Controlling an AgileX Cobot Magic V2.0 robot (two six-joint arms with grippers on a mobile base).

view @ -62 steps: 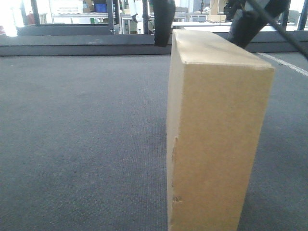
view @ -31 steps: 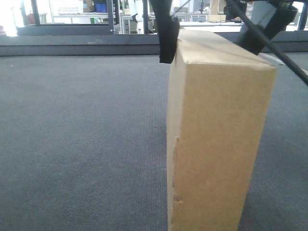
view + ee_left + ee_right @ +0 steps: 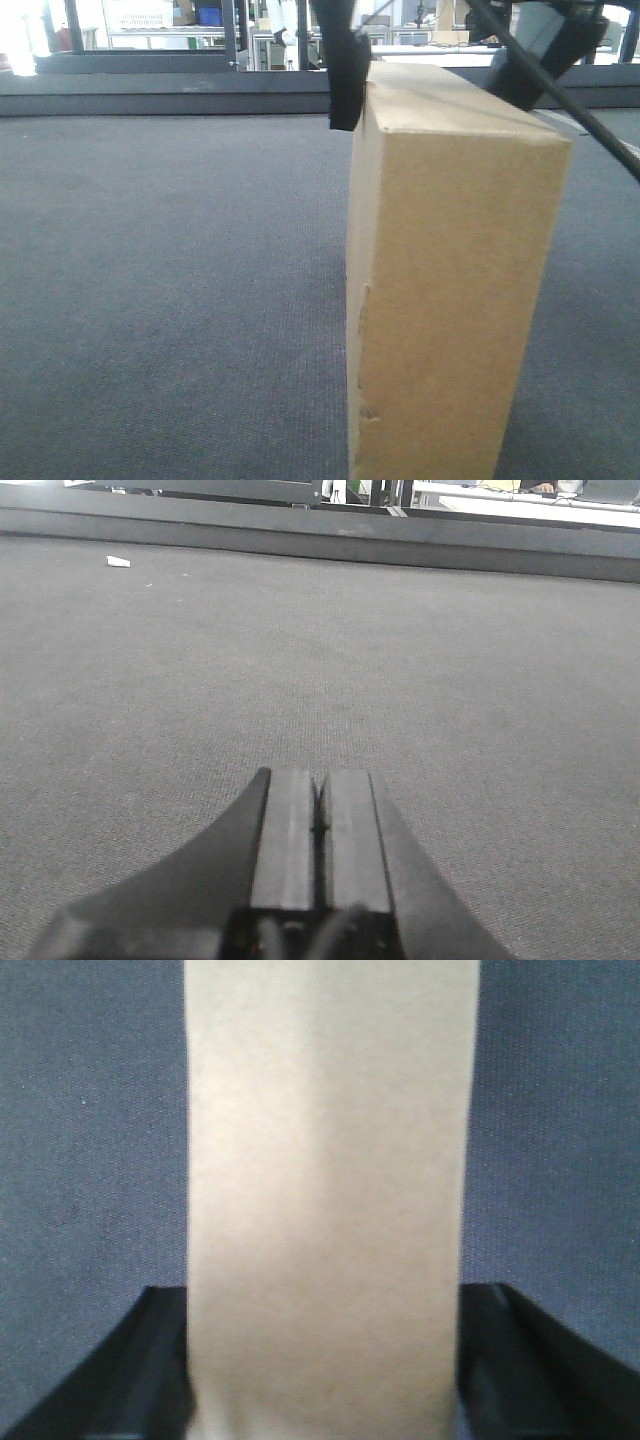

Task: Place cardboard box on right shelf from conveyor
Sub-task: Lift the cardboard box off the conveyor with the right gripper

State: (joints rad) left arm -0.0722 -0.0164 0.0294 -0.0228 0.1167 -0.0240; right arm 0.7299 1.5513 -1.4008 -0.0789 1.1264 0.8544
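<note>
Here the cardboard box stands upright on a narrow side on the conveyor, with a small dent on its near vertical edge. My right gripper straddles the box's top, one finger against each broad face, clamped on it. My left gripper hangs low over the belt, fingers pressed together. Far behind the box, to its left, a white sign carries print too small to read.

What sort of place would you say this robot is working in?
Probably a workshop or lab set up for parcel handling: a wide dark grey conveyor carries a plain cardboard box standing on edge, and benches and a blue bin show in the bright background.
</note>
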